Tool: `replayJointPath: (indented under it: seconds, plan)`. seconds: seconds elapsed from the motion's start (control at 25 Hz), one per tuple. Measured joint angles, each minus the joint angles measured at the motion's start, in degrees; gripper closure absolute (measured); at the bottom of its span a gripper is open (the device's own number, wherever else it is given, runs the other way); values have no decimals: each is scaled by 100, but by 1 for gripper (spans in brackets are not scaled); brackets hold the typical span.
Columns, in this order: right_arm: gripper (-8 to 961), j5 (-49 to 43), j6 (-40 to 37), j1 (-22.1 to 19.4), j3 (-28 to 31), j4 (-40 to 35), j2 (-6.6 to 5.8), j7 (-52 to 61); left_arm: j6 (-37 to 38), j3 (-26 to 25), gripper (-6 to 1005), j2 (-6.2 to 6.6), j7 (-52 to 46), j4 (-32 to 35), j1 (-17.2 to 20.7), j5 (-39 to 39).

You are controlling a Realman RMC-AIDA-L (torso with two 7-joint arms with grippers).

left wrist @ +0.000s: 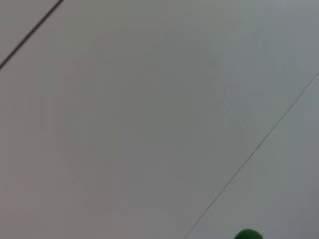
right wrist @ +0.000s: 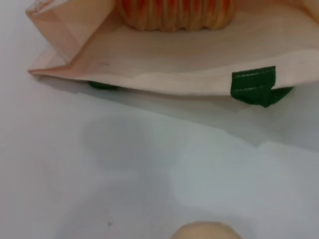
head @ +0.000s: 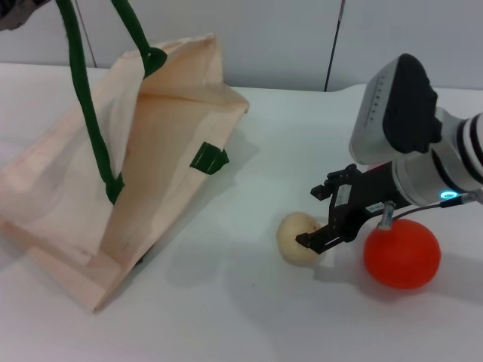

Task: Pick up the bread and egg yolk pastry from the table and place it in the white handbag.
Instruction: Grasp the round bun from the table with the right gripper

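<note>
The white handbag [head: 151, 151] stands open at the left, its green handle [head: 83, 113] pulled up toward my left gripper [head: 15, 15] at the top corner. In the right wrist view the striped bread [right wrist: 177, 15] lies inside the handbag [right wrist: 149, 64]. The egg yolk pastry [head: 296, 237], a pale ball, rests on the table right of the bag, and its top shows in the right wrist view [right wrist: 204, 231]. My right gripper [head: 309, 217] is open just to the pastry's right, with the nearer fingertip [head: 305, 240] at the pastry's side.
An orange-red ball [head: 401, 254] sits on the white table [head: 226, 317] right behind my right gripper. A green tab [head: 208, 159] hangs from the bag's open edge. The left wrist view shows only wall and a bit of green handle [left wrist: 247, 234].
</note>
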Motion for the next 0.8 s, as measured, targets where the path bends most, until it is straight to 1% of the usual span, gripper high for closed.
replayJointPath:
  seconds: [0.12,0.24,0.32,0.52,0.8]
  plan:
    - [53,2,-2,238,-4,327,6,-22,8,0,885,0,3,1,-16,-2]
    - [53,2,0,585,-61,841,20,-52,9,0,885,0,2,1,-33,-2]
    - [53,49,1,746,-78,1104,27,-99,9,0,885,0,0,1,-41,-2]
    - [52,267,-5,922,-84,1475,17,-248,8,0,886,0,-11,1,-49,-3]
    - [52,279,53,1203,-124,1994,25,-273,15,0,886,-1,-6,0,-58,2]
